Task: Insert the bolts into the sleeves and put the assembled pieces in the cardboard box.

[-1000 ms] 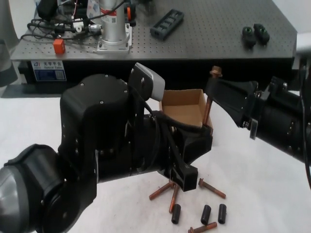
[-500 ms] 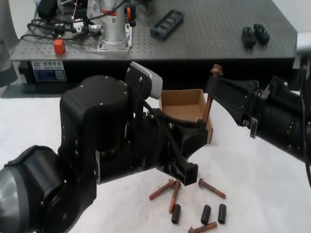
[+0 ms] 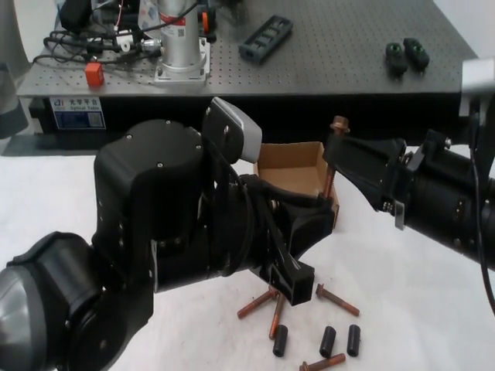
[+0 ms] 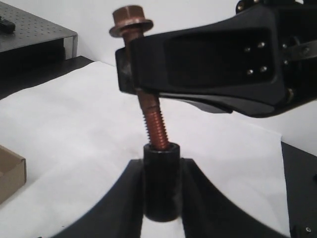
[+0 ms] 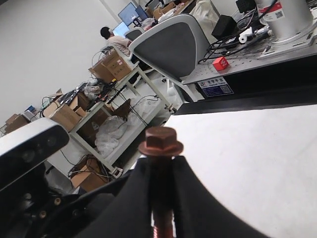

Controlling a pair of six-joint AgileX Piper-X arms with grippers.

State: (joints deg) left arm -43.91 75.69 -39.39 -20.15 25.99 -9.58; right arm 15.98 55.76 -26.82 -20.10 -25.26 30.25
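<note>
My left gripper (image 4: 161, 171) is shut on a black sleeve (image 4: 161, 196), held upright above the white table. A copper bolt (image 4: 152, 116) stands over it with its threaded tip just inside the sleeve's mouth. My right gripper (image 4: 130, 64) is shut on the bolt's shank below the hex head (image 5: 160, 141). In the high view the bolt (image 3: 337, 125) and right gripper (image 3: 334, 158) sit at the right edge of the open cardboard box (image 3: 286, 154). My left arm's bulk hides the sleeve there.
Several loose copper bolts (image 3: 336, 300) and three black sleeves (image 3: 328, 341) lie on the white table in front of the box. Behind stands a perforated metal bench (image 3: 348, 46) with a black tray (image 3: 265, 37), a metal post (image 3: 182, 39) and cables.
My right gripper has shifted slightly left and down with the bolt, bringing it lower over the sleeve. The left arm has barely moved.
</note>
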